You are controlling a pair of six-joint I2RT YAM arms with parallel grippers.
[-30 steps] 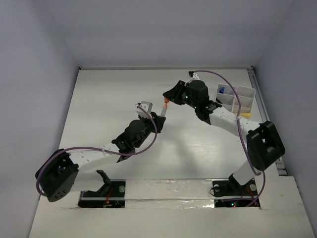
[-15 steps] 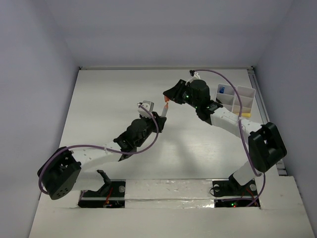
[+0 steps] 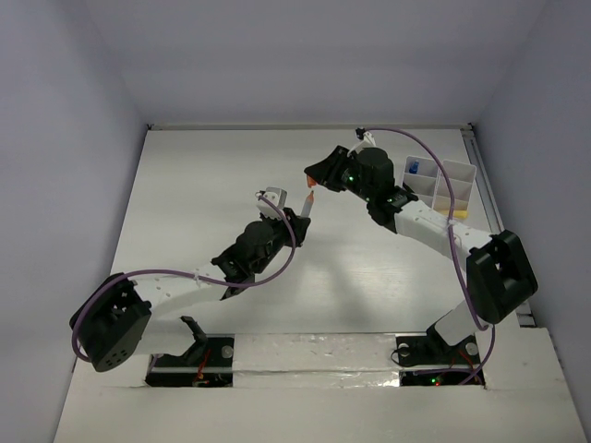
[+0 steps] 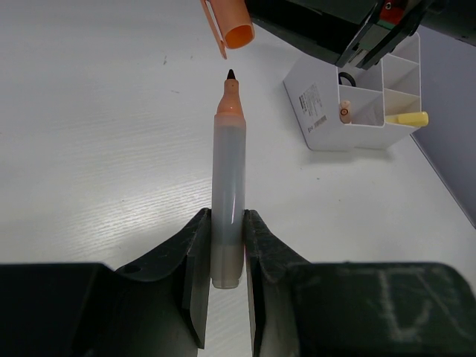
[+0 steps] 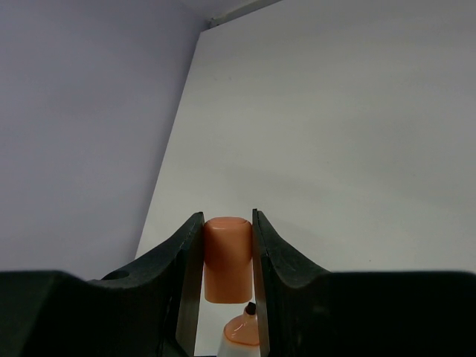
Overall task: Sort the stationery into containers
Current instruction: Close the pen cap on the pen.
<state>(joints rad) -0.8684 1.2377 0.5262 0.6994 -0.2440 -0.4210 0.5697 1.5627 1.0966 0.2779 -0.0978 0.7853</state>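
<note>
Partway: yellow marker [image 4: 407, 118] already lies in white compartmented plastic tray [image 4: 320, 111]. Uncapped clear-barrelled orange marker [image 4: 228, 163] is clamped aloft in left pincer [image 4: 227, 223]; right pincer [image 5: 227, 230] pinches its orange cap [image 5: 226, 256], just off the tip. Capping, stowing remain.

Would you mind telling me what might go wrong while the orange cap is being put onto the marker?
1. The cap in the right end effector looks slightly out of line with the nib, so its rim may catch the tip and smear ink.
2. The left end effector grips the marker only near its tail, so a push may tilt or slide it.
</note>
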